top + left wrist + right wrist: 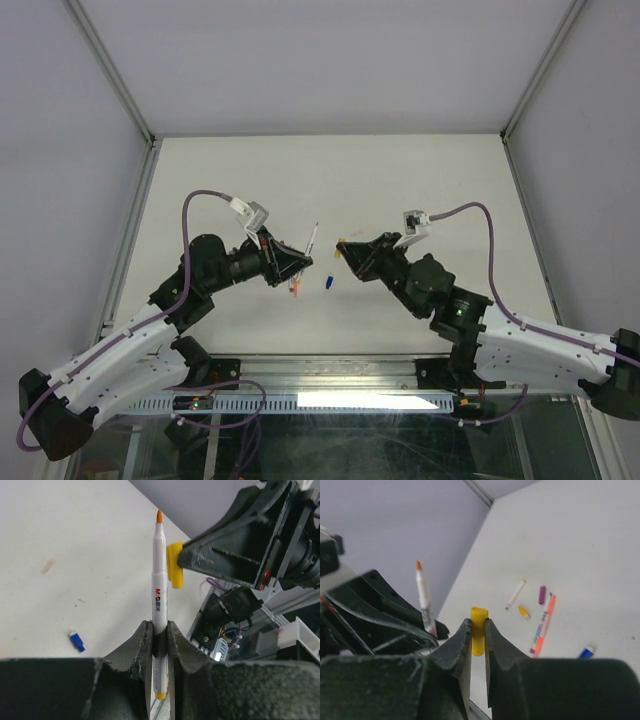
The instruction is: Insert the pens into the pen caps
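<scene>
My left gripper point(304, 262) point(159, 626) is shut on a white pen point(313, 240) point(158, 580) with an orange tip and a yellow rear end. The pen points up and away from the jaws. My right gripper point(344, 248) point(477, 623) is shut on a yellow pen cap point(341, 241) point(479, 630). The cap point(174, 565) is close beside the pen's upper barrel in the left wrist view. From above, a small gap separates the tip from the cap. The held pen point(423, 595) stands left of the cap in the right wrist view.
On the table under the grippers lie a blue cap point(328, 283) point(77, 641) point(586, 652), an orange-ended pen point(294, 287) point(544, 622), a thin white pen point(516, 594), a purple cap point(542, 595) and a yellow-orange cap point(523, 612). A metal rail runs along the near edge.
</scene>
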You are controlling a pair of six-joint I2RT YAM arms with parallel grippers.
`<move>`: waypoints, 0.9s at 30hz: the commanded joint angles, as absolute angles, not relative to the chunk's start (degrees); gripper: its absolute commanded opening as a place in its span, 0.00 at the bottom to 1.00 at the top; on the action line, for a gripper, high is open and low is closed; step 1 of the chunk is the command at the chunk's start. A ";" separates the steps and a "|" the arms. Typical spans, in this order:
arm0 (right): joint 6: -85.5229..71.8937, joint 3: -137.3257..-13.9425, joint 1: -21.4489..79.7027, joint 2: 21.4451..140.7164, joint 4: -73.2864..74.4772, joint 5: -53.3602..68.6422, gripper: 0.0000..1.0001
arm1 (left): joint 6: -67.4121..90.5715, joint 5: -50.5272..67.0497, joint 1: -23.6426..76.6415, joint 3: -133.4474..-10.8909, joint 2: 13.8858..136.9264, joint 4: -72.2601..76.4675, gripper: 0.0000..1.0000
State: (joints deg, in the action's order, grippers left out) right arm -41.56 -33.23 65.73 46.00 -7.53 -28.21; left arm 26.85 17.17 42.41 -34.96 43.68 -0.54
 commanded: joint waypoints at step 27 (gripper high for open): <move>-36.36 -45.20 64.54 52.65 -26.09 -29.77 0.00 | 26.10 30.11 42.72 -35.87 40.61 7.40 0.00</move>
